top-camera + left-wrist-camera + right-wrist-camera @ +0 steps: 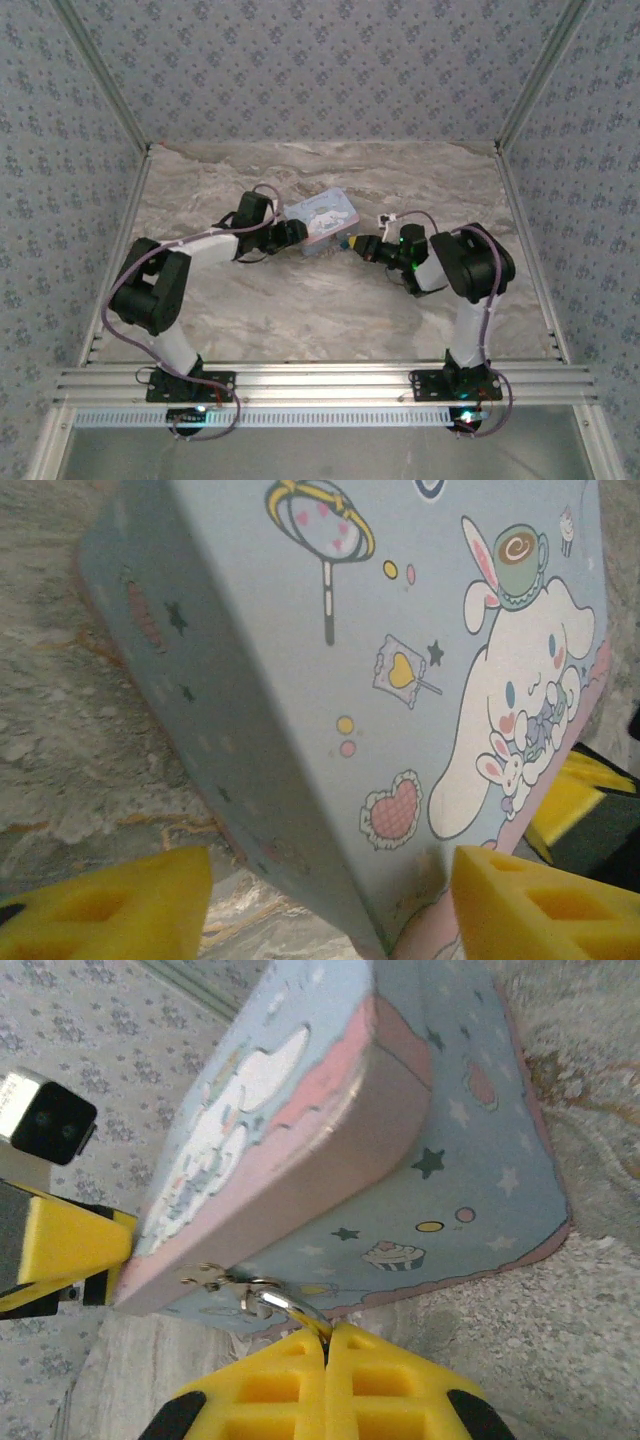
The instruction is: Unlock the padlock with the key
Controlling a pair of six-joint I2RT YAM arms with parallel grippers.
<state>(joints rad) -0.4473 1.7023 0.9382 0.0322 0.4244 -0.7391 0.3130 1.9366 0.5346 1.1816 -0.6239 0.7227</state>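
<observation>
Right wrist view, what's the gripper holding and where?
The right gripper is shut right at the padlock on the tin's clasp; its looped shackle sticks out.

One tin (pixel 322 218) out there, just the one. You've got two arms, left arm (pixel 190 255) and right arm (pixel 470 265), and two grippers: left gripper (pixel 293 233) at the tin's nine o'clock, right gripper (pixel 356 244) at its four o'clock. One padlock (pixel 270 1300), its shackle a single silvery loop.

Soft even light; wrist close-ups slightly blurred.
</observation>
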